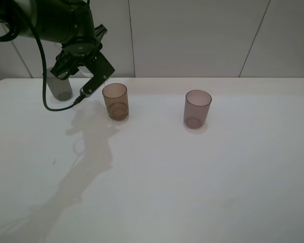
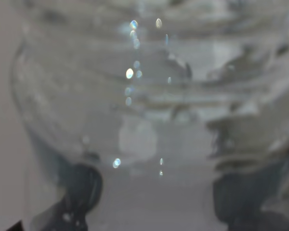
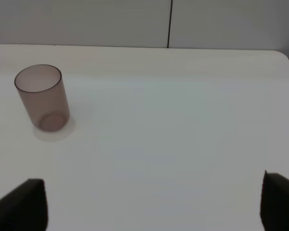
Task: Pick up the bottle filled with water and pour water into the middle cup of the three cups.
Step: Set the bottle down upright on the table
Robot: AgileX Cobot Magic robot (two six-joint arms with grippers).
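Bottle (image 2: 135, 96) gripped between left fingers (image 2: 82, 192); left wrist view filled by it, blurred. Held at far-left rear of surface (image 1: 192, 177), by grey cup (image 1: 60, 90). Middle cup (image 1: 115, 101) upright just beside arm. Mauve cup (image 1: 197, 109) well apart. Right fingers (image 3: 24, 204) spread wide.

Clear bottle (image 2: 135, 110); amber middle cup (image 1: 115, 101) upright between grey cup (image 1: 60, 90), mauve cup (image 1: 197, 109)

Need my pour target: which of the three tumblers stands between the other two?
The translucent amber-brown plastic tumbler; in the high view the smoky grey tumbler stands left of it, the mauve-purple tumbler right.
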